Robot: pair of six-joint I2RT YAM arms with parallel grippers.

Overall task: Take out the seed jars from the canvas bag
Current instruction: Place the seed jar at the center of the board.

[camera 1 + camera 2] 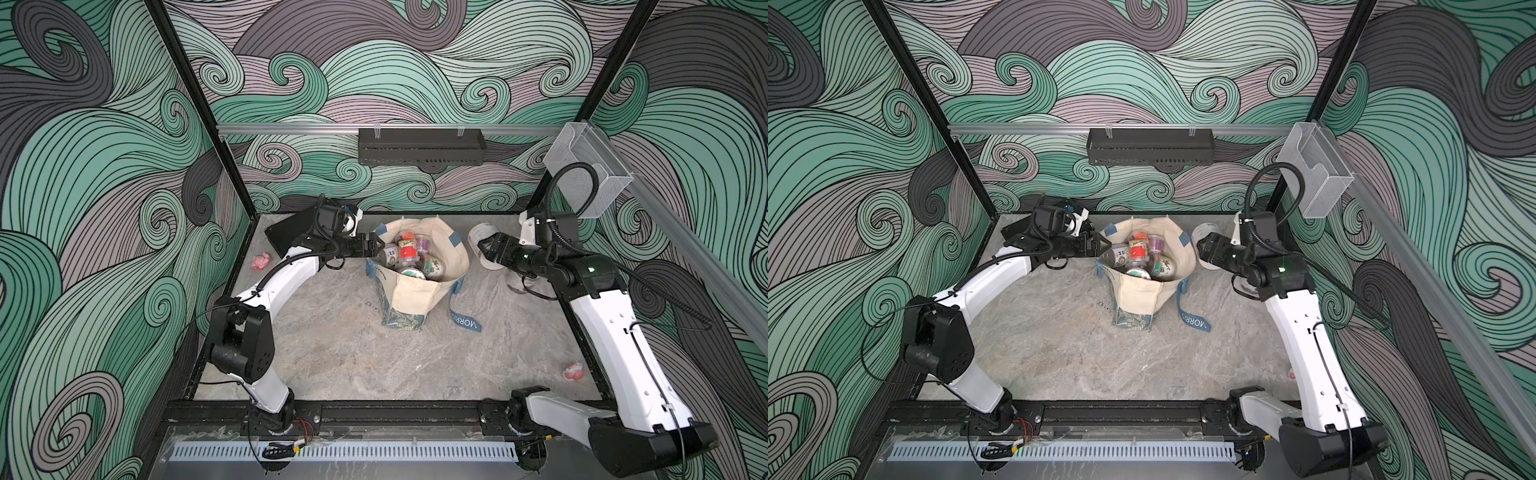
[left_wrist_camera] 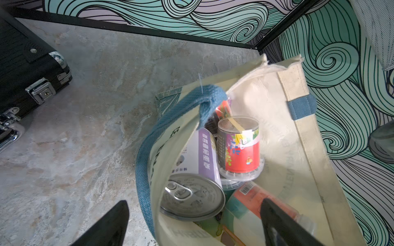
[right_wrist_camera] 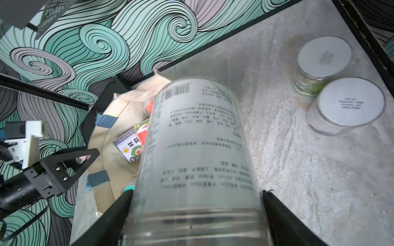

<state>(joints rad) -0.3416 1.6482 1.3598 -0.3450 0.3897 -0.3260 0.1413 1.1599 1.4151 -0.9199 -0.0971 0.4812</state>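
Right claw (image 3: 197, 191) clamping big clear printed-label jar (image 3: 198, 127), jaws spread to jar's width, hanging over table (image 1: 332, 353) just right of canvas bag (image 1: 415, 295). Two white-lidded jars (image 3: 324, 57) standing upper right of frame, so I judge that the set-down zone. Left claw (image 2: 195, 202) gaping wide, empty, straddling bag rim; touching strap or not, unclear. Bag sitting centre frame, holding jumbled seed jars (image 1: 409, 253), some tipped.
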